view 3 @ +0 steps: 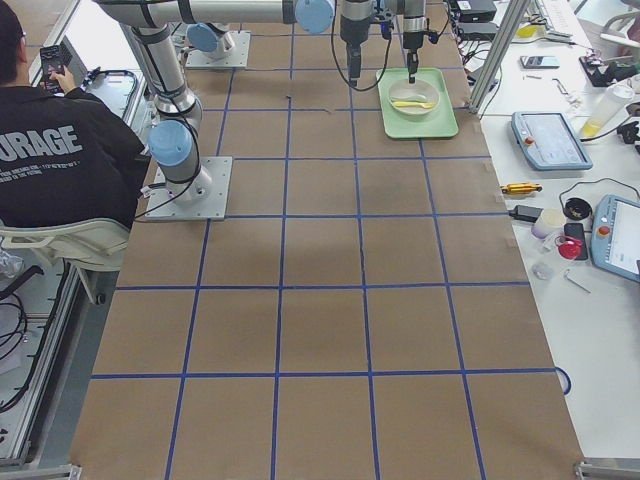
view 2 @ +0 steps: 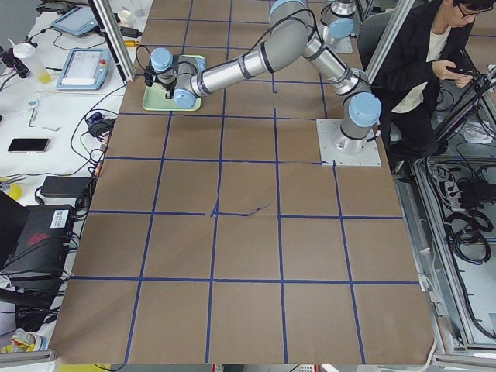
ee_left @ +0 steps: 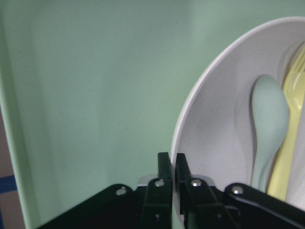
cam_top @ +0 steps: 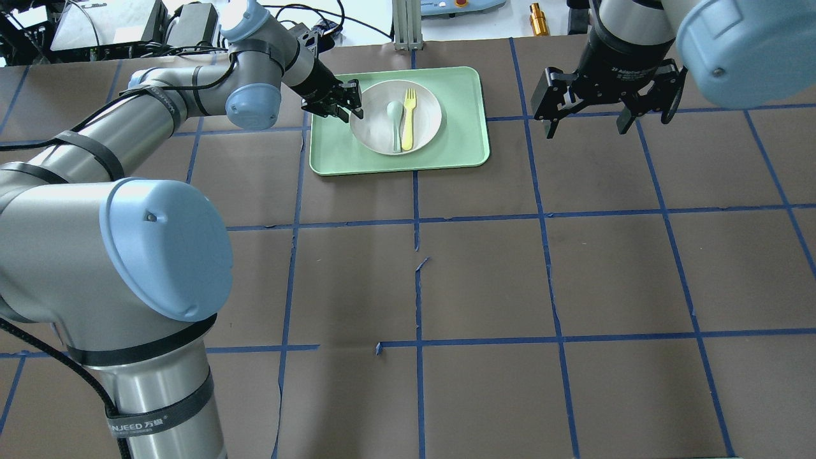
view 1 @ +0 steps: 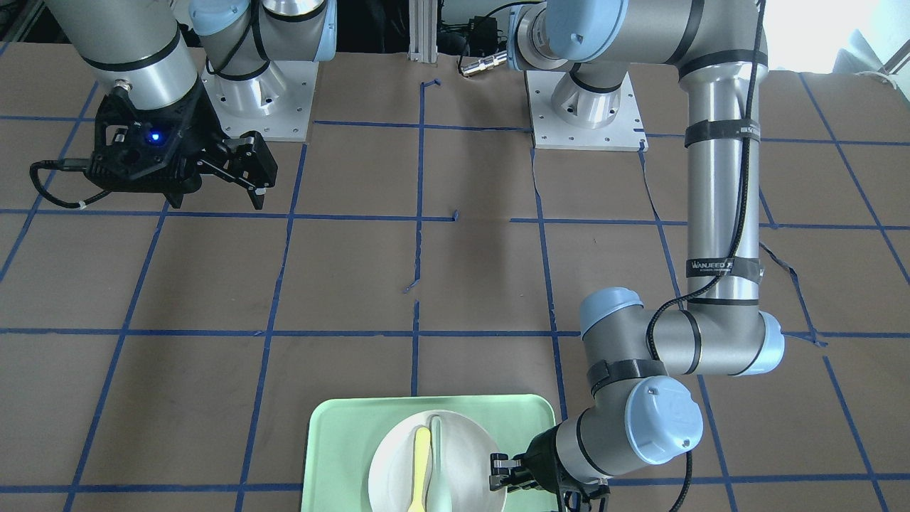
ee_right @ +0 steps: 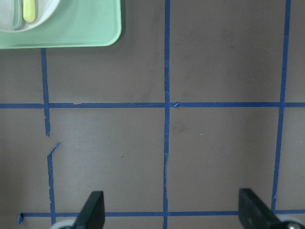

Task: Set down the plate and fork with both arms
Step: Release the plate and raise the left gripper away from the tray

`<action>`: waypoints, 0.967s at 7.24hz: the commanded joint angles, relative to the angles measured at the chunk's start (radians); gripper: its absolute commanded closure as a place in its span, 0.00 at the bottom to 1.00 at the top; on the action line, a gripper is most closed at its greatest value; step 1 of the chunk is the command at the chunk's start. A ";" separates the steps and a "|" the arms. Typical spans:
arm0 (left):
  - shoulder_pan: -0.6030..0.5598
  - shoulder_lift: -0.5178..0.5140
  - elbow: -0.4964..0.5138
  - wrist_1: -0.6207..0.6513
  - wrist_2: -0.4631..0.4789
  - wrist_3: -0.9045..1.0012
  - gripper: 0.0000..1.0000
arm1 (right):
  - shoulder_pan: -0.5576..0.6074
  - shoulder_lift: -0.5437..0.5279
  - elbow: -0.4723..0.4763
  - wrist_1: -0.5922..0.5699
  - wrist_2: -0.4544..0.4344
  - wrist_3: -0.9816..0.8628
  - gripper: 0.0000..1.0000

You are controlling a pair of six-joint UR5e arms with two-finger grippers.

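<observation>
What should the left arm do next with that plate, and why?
Probably let go of the plate, leaving it on the tray. The left gripper is opening at its rim, the plate sits on the tray, and the fork and spoon lie in it.

The left arm (cam_top: 115,137) stretched far forward with its wrist low. The left gripper (cam_top: 352,105) had its jaws almost together, starting to open at the rim of the plate (cam_top: 428,118). The right arm (cam_top: 628,22) hung raised, and the right gripper (cam_top: 585,126) pointed down, jaws spread wide.
</observation>
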 commanded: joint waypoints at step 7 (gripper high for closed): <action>0.095 0.614 -0.228 -0.476 0.363 -0.058 0.00 | 0.001 0.000 0.000 -0.002 0.000 0.000 0.00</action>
